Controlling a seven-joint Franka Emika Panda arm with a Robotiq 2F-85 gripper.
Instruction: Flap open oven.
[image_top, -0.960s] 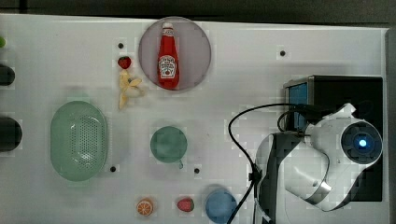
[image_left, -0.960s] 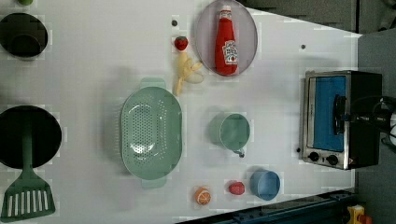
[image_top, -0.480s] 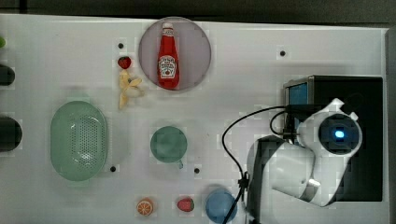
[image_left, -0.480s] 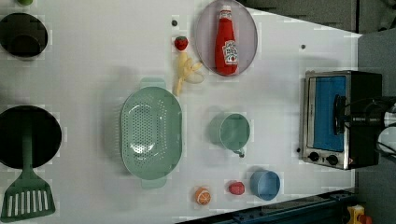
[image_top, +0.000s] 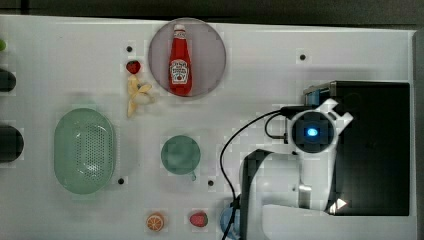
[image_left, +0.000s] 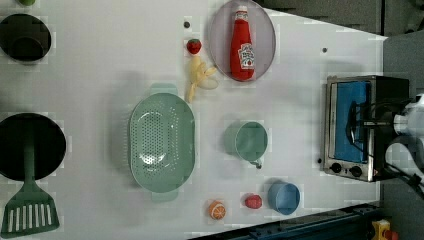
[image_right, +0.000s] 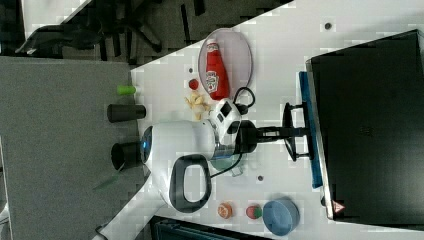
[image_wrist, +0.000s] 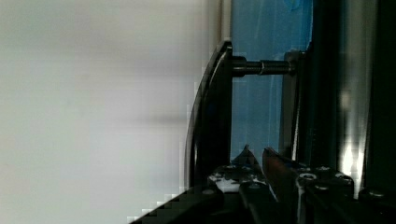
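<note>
The top view looks straight down on the white table (image_top: 280, 55) from well above, with the oven (image_top: 372, 150) at 3 o'clock and the ketchup plate (image_top: 212, 50) near 12. The left view also looks down, slightly farther back, sharing the same table, with the oven again at 3 o'clock. The right view looks from lower and obliquely, showing floor at 9 o'clock. The wrist view sits very close to the oven's door handle (image_wrist: 210, 126).
</note>
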